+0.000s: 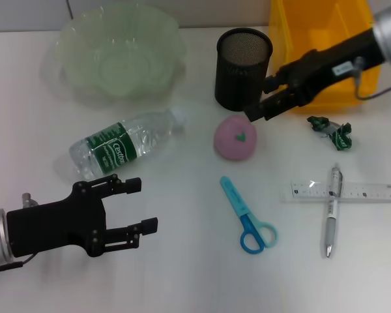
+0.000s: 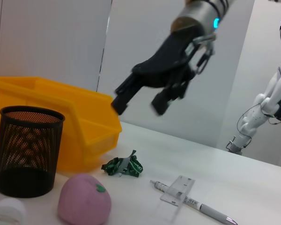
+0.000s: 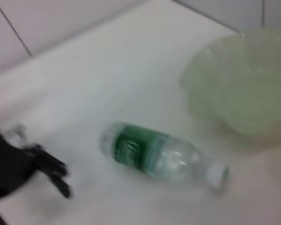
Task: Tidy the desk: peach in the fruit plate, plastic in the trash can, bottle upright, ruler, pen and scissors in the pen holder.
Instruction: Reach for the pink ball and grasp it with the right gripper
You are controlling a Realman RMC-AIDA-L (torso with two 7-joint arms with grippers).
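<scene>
The right claw point(image 1: 255, 112) hangs above the worktop point(image 1: 182, 274) with its fingers parted and nothing in them, just beside the black mesh pen holder point(image 1: 243, 67) and over the far edge of the pink peach point(image 1: 235, 138), which lies near the holder's foot. The left claw point(image 1: 138, 206) sits low at the near left, also spread and empty, close to the bottle point(image 1: 126, 143) lying on its side below the pale green fruit plate point(image 1: 120, 51). The crumpled green plastic point(image 1: 332, 132) rests before the yellow trash can point(image 1: 324, 45), the pen point(image 1: 332, 210) lies crossed over the ruler point(image 1: 345, 192), and the blue scissors point(image 1: 247, 215) lie apart in the middle.
</scene>
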